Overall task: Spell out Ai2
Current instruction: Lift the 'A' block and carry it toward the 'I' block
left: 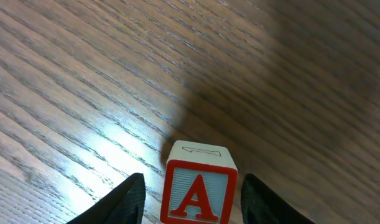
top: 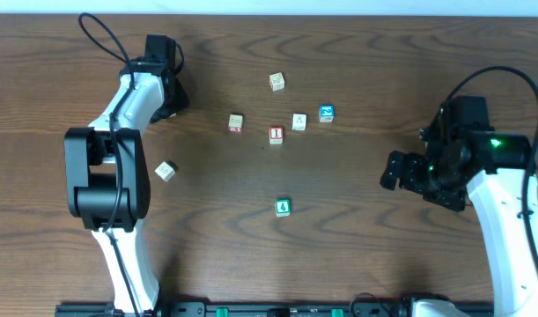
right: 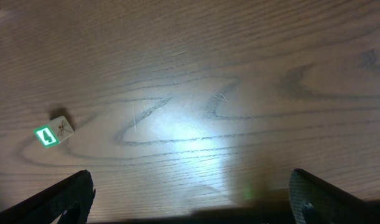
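Wood table (top: 357,255) | left tool (left: 193,193) grasps red-bordered A block (left: 199,190) | right tool (right: 190,199) spread

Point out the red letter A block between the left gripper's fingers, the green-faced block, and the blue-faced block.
red letter A wooden block (left: 199,194), left wrist view, on its A face.
green-faced wooden block (top: 283,208), overhead view, on its top face.
blue-faced wooden block (top: 326,113), overhead view, on its top face.

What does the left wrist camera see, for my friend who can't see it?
A wooden block with a red letter A sits between the left gripper's two dark jaws, low in the picture. Whether they touch it is unclear. Brown wood-grain table fills everything else.
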### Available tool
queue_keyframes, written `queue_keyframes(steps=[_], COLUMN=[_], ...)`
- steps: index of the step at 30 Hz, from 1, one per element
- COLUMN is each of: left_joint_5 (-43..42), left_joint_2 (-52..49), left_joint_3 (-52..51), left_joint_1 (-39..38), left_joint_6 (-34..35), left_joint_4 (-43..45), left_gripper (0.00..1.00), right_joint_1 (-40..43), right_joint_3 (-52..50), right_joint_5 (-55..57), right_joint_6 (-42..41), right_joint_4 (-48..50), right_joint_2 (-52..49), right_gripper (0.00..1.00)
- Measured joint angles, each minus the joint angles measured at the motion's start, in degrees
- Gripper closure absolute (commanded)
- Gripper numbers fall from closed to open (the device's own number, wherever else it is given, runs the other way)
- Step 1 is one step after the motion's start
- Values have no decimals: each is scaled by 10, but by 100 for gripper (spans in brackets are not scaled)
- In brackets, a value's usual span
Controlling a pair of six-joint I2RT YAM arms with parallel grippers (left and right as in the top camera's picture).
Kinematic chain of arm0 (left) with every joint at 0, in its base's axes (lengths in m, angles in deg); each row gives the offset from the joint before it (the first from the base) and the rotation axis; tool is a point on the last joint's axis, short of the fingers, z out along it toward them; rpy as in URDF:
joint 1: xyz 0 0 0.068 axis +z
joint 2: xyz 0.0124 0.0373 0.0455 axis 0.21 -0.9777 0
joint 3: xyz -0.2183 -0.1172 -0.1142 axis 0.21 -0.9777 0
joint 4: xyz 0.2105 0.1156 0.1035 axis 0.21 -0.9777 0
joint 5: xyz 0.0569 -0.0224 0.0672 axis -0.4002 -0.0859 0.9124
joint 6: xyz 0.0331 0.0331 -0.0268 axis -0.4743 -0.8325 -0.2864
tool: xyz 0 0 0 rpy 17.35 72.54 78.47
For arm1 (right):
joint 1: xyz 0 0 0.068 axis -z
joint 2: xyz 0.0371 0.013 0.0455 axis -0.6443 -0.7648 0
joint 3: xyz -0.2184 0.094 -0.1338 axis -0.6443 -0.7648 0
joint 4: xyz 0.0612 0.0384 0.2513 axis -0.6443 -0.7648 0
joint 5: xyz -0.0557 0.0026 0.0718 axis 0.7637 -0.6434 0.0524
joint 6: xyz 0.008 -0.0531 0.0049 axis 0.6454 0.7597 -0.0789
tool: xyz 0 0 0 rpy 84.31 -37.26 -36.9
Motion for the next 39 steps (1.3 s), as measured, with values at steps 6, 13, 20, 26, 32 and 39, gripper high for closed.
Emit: queue_keyframes(steps=[6, 13, 20, 26, 32, 39], left_joint_5=[0, 0, 0, 0, 0, 0], left_joint_2=[0, 0, 0, 0, 5, 49], left_joint_3=[0, 0, 0, 12, 52, 93], left_joint_1=[0, 0, 0, 0, -8, -49], left_joint_6=[0, 0, -6, -15, -35, -66], left_joint_4=[-6, -13, -17, -58, -121, -153], left_gripper=[61, 76, 79, 78, 79, 78], right_joint_1=[0, 0, 0, 0, 0, 0], right_joint_3=[0, 0, 0, 0, 0, 0], right_joint_5=[0, 0, 0, 0, 0, 0], right_joint_6=[0, 0, 0, 0, 0, 0], right_joint_4=[0, 0, 0, 2, 2, 2], right_joint_2=[0, 0, 0, 0, 0, 0], right_gripper=[1, 1, 1, 1, 1, 1])
